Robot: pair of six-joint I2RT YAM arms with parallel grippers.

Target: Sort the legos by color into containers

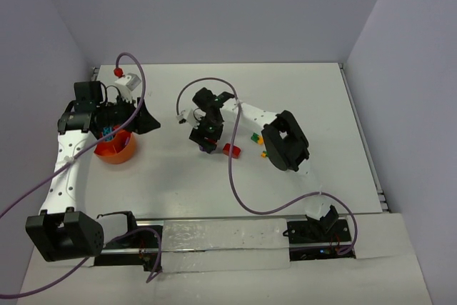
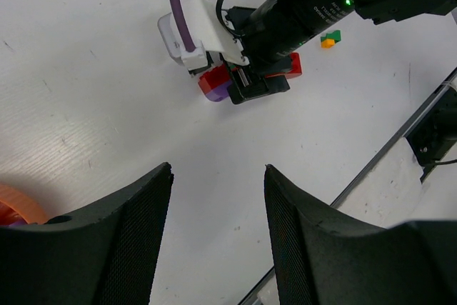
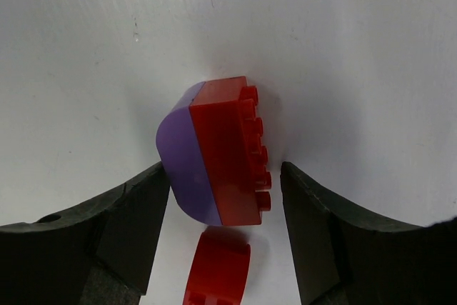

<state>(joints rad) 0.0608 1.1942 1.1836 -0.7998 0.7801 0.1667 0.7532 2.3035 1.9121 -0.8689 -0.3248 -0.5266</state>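
At far left, the orange bowl (image 1: 123, 153) sits on the white table (image 1: 321, 105) with teal legos (image 1: 108, 132) inside; the left gripper (image 2: 218, 169) hovers near it, fingers spread and empty. Mid-table, the right gripper (image 3: 223, 169) hangs low, fingers parted either side of a purple brick (image 3: 178, 166) stuck to a red brick (image 3: 228, 151), not yet clamped on it. A loose red brick (image 1: 233, 151) lies just beside, green and yellow bricks (image 1: 255, 141) farther right. The joined pair looks light, rigid and slick; its studs face one finger, its smooth purple back the other, so a square squeeze across those faces seems the surest hold, and a skewed pinch could squirt it free
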